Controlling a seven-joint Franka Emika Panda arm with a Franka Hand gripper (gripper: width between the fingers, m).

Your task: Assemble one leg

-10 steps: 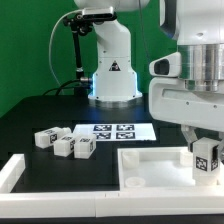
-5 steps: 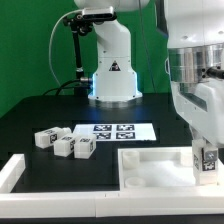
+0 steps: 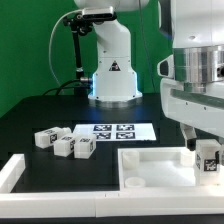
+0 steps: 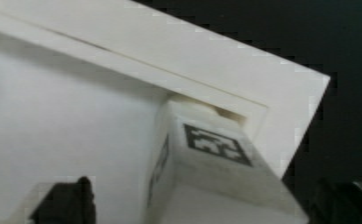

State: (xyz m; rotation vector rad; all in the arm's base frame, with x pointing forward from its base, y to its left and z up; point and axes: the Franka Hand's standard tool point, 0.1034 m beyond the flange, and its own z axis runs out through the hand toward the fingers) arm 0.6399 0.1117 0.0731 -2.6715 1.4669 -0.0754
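Observation:
One leg [image 3: 208, 156], a chunky white post with a black-and-white tag, stands upright at the corner of the large flat white panel [image 3: 150, 165] on the exterior view's right. My gripper [image 3: 206, 146] is down around it. In the wrist view the leg [image 4: 210, 150] rises between my dark fingers [image 4: 62, 203]. A gap shows between that finger and the leg, so the jaws stand open around it. Three more legs [image 3: 62, 142] lie together on the black table at the exterior view's left.
The marker board [image 3: 113, 130] lies on the table behind the panel. A white L-shaped rail [image 3: 14, 172] runs along the front at the exterior view's left. The robot's base [image 3: 112, 70] stands at the back.
My wrist has turned about the leg. The leg stays standing at the same panel corner.

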